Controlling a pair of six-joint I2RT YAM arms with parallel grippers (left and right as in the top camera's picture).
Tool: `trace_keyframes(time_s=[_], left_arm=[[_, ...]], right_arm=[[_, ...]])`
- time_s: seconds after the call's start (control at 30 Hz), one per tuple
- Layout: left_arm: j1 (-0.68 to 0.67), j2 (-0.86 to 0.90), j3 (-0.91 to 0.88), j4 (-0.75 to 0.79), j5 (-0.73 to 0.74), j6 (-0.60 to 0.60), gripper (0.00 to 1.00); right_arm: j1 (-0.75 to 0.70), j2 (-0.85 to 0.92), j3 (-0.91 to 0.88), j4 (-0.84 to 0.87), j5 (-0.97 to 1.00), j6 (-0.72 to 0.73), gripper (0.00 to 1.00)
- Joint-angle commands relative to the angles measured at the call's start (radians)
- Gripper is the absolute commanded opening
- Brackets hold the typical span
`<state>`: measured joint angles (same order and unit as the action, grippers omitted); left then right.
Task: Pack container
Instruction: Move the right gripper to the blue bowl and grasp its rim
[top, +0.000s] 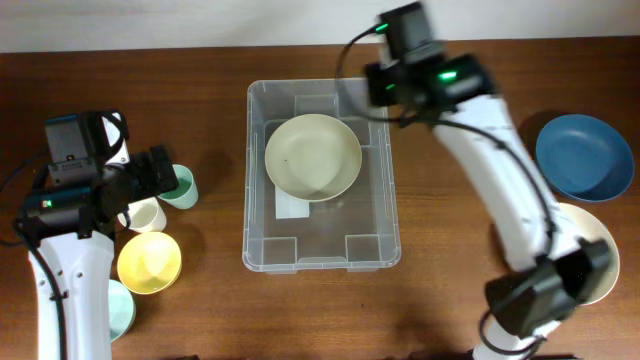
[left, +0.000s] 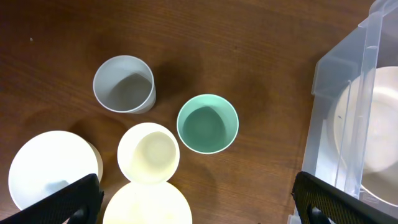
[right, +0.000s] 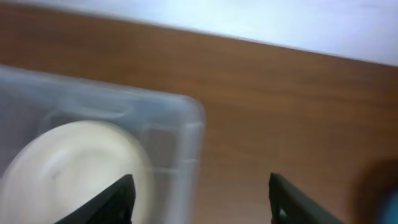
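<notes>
Overhead view of a brown wooden table with a large clear rectangular plastic container at its centre. One pale cream round bowl lies inside it, toward the far end. The right gripper hovers above the container's far right corner. Its wrist view is blurred, yet shows the two fingers spread wide with nothing between them. The left gripper hangs over a cluster of small dishes to the left of the container, its fingers also wide apart and empty. Below it stand a round teal cup, a grey cup and a cream cup, close together. A yellow bowl and a white bowl sit at the near edge of that view. A dark blue bowl sits well apart on the right side of the table.

Likely risks: the cups stand so near one another that a finger coming down for the teal cup could knock the cream cup over or pinch two rims at once. A cup held by its thin rim may slip. The right arm, close to the container's wall, could catch the rim lip and shove the container.
</notes>
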<state>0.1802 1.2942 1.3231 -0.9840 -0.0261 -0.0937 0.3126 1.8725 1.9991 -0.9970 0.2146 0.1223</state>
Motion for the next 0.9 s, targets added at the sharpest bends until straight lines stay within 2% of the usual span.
trace_keyframes(time_s=[0.0,0.03,0.1,0.27,0.5,0.87], left_arm=[[0.004,-0.001,0.012,0.002,0.005,0.016,0.99],[0.004,-0.001,0.012,0.002,0.005,0.016,0.99],[0.004,-0.001,0.012,0.002,0.005,0.016,0.99],[0.004,-0.001,0.012,0.002,0.005,0.016,0.99],[0.004,-0.001,0.012,0.002,0.005,0.015,0.99],[0.004,-0.001,0.012,0.002,0.031,0.015,0.99]], right_arm=[[-0.183,0.021,0.001,-0.083,0.093,0.053,0.67],[-0.212,0.03,0.0,-0.099,0.093,0.059,0.67],[-0.322,0.064,0.0,-0.156,0.093,0.095,0.75],[-0.491,0.179,0.0,-0.216,0.083,0.096,0.79],[-0.586,0.34,0.0,-0.239,0.082,0.097,0.81],[-0.642,0.547,0.0,-0.216,0.115,0.101,0.8]])
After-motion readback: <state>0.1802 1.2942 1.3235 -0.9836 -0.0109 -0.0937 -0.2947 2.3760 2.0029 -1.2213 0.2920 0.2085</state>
